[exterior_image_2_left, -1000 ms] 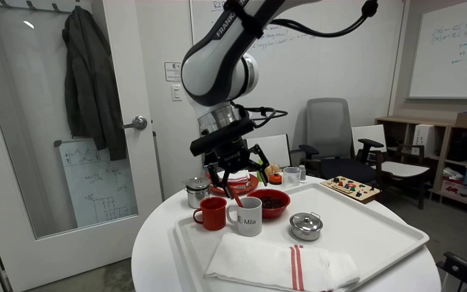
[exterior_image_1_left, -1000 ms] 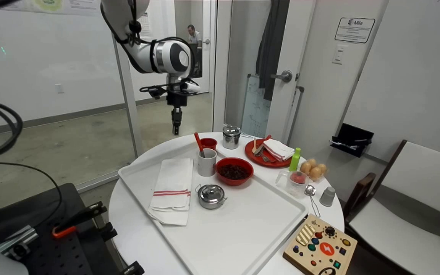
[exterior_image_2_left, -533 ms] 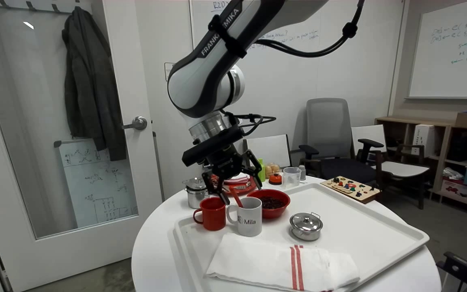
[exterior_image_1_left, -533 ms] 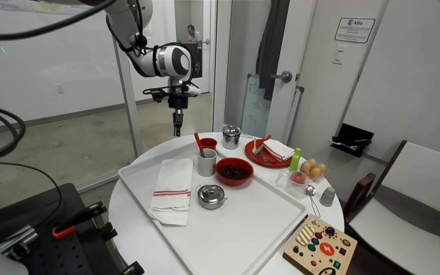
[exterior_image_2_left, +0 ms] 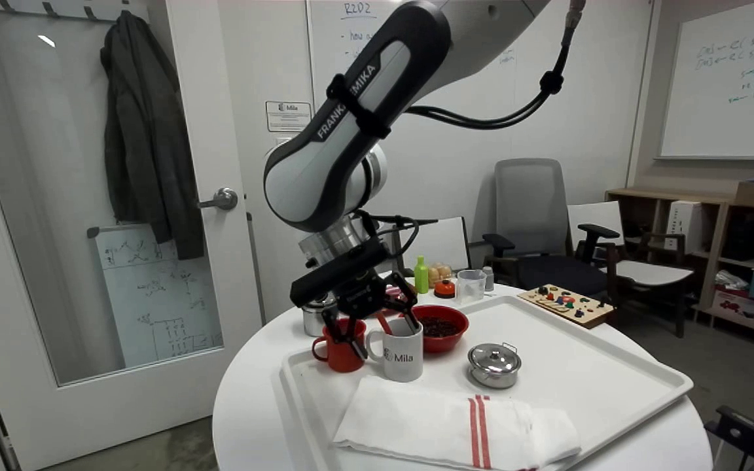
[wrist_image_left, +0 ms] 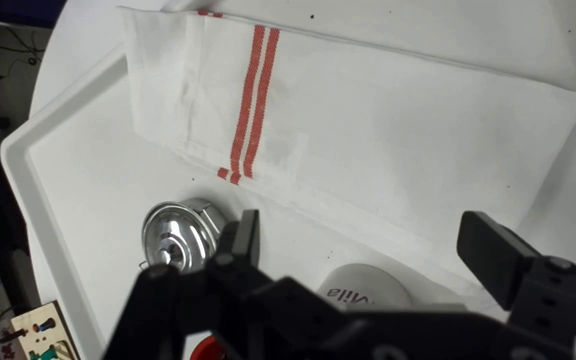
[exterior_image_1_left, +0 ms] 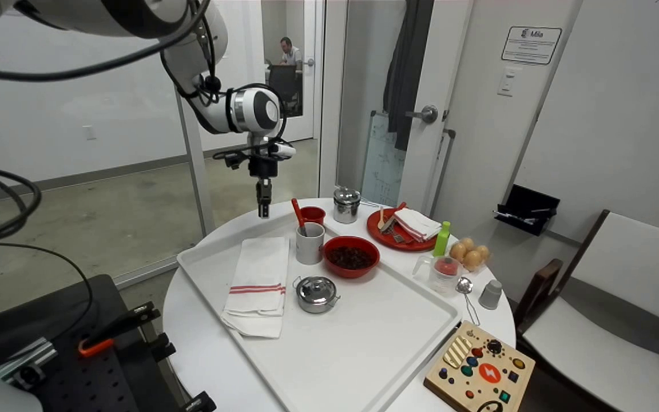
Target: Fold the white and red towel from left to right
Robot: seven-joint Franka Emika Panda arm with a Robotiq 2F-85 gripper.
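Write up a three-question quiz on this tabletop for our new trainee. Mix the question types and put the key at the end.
1. Multiple choice. Which word is printed on the white mug?
a) Franka
b) Mila
c) R2D2

2. True or false. The pincer is open and holds no part of the white and red towel.

3. Fill in the blank. Beside the eggs stands a bottle whose colour is ____.

Key: 1. b; 2. True; 3. green
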